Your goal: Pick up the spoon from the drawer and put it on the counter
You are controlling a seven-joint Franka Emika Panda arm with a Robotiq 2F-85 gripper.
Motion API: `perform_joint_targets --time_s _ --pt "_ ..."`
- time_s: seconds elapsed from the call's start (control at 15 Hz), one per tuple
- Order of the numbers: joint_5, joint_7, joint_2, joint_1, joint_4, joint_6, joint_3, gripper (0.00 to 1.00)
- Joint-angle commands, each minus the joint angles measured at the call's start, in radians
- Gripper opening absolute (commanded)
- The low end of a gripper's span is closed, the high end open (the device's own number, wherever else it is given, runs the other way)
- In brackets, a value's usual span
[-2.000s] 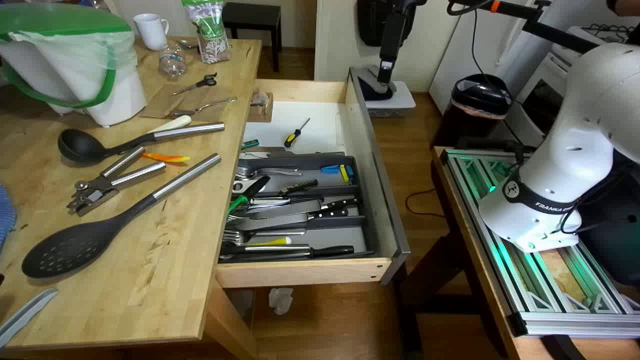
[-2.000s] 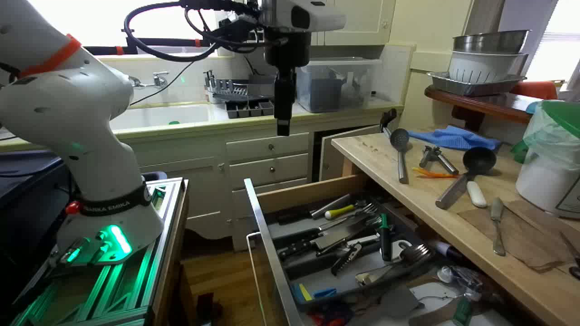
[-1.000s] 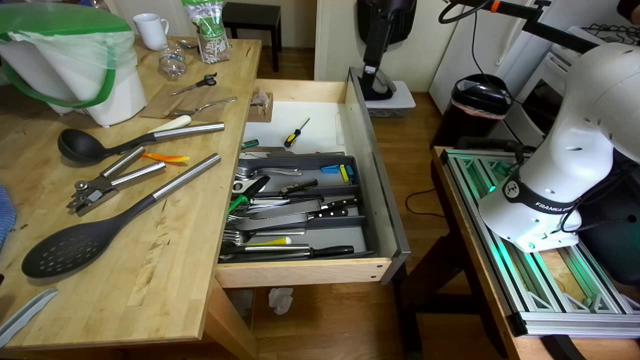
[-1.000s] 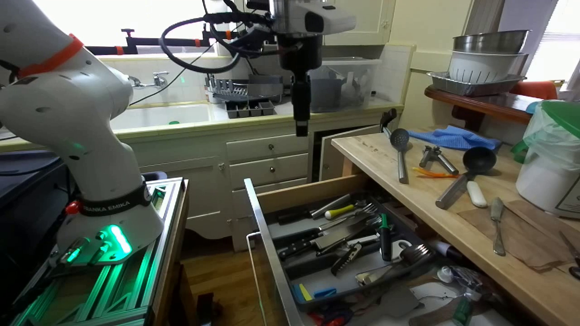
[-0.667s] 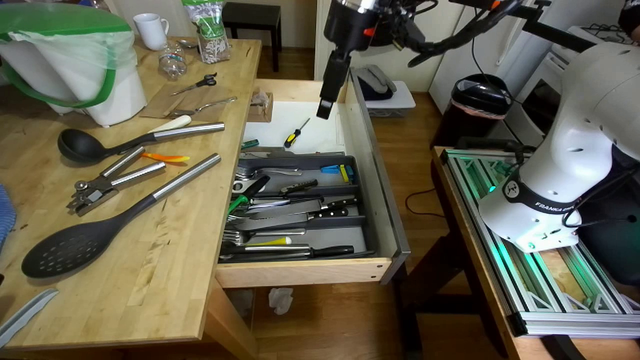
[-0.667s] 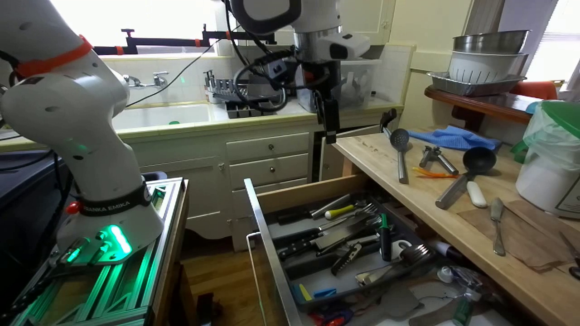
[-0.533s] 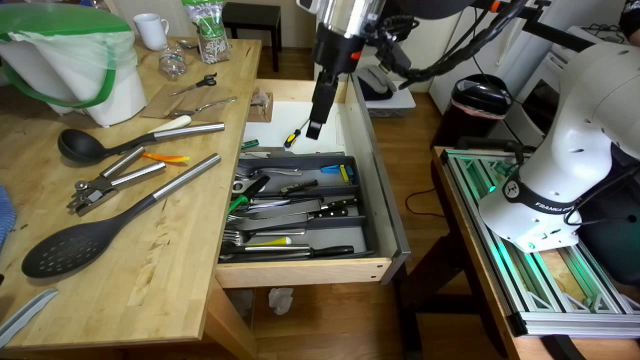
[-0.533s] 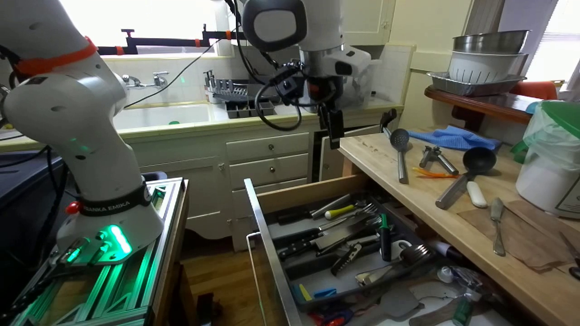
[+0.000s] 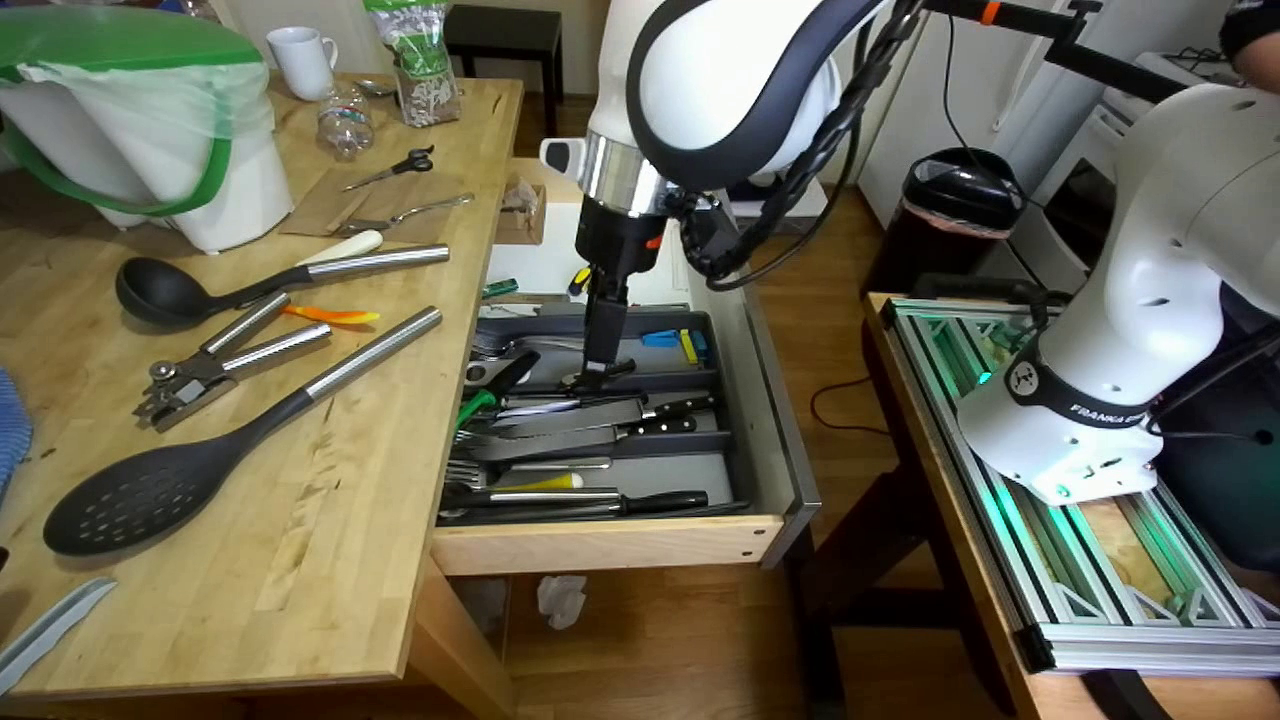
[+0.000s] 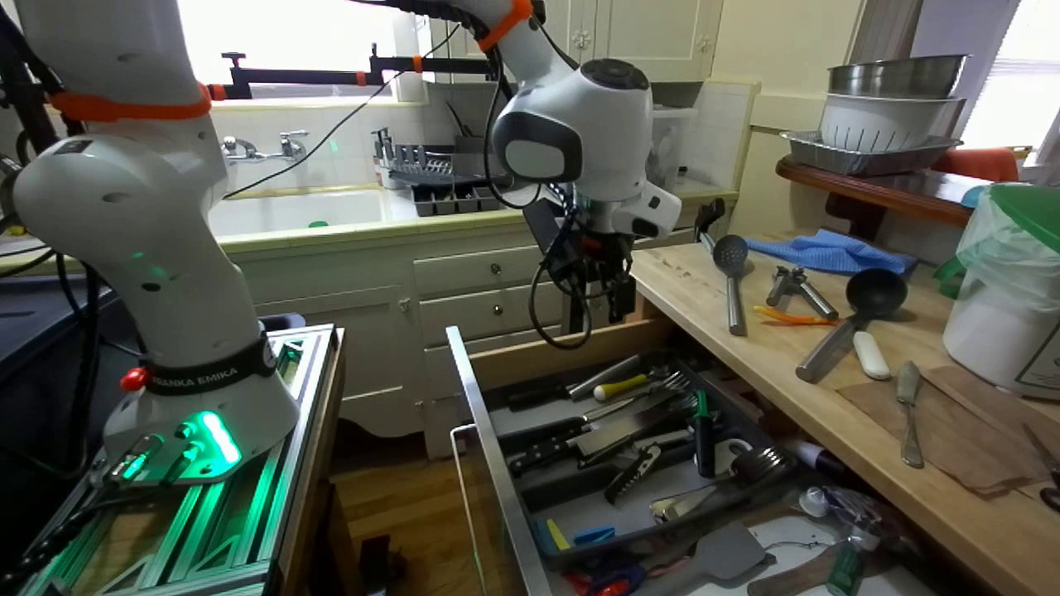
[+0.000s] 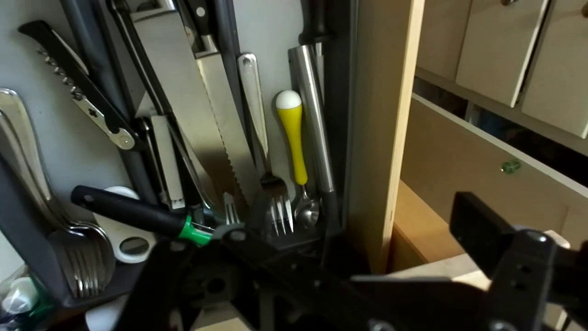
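Note:
The spoon [image 11: 295, 138] has a yellow handle with a white end and a small shiny bowl. It lies in the drawer [image 9: 610, 548], in the tray's end compartment, between a fork and a metal-handled utensil in the wrist view. Its yellow handle shows in both exterior views [image 9: 550, 483] [image 10: 621, 386]; there its bowl is hard to make out. My gripper [image 11: 358, 234] is open and empty, its fingers wide apart. It hangs pointing down above the drawer in both exterior views [image 9: 597, 372] [image 10: 621, 308]. The counter [image 9: 300, 560] is beside the drawer.
Knives [image 11: 183, 82], forks and a green-and-black peeler [image 11: 133, 211] crowd the tray [image 9: 735, 440]. The drawer's wooden side wall [image 11: 381, 115] stands close to the spoon. A black slotted spoon [image 9: 150, 490], a ladle [image 9: 165, 290] and a white bin [image 9: 210, 200] stand or lie on the counter.
The arm has swung in over the drawer, and my gripper has come down from high outside it to just above the tray. The spoon has not moved.

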Motion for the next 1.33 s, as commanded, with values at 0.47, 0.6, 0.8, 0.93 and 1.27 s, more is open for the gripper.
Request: perform_joint_targets --time_s 0.47,0.6,0.8,0.93,1.27 --pt "0.072 -0.038 0.090 -0.080 0.055 0.065 0.106 1.00" --pt "0.084 -0.052 0.134 -0.093 0.064 0.134 0.136 1.00" --pt "0.114 -0.084 0.202 -0.086 0.081 0.216 0.147 1.00" --pt "0.130 -0.102 0.252 -0.091 0.100 0.261 0.163 1.00" --pt "0.137 -0.155 0.371 -0.108 0.178 0.357 0.201 1.00"
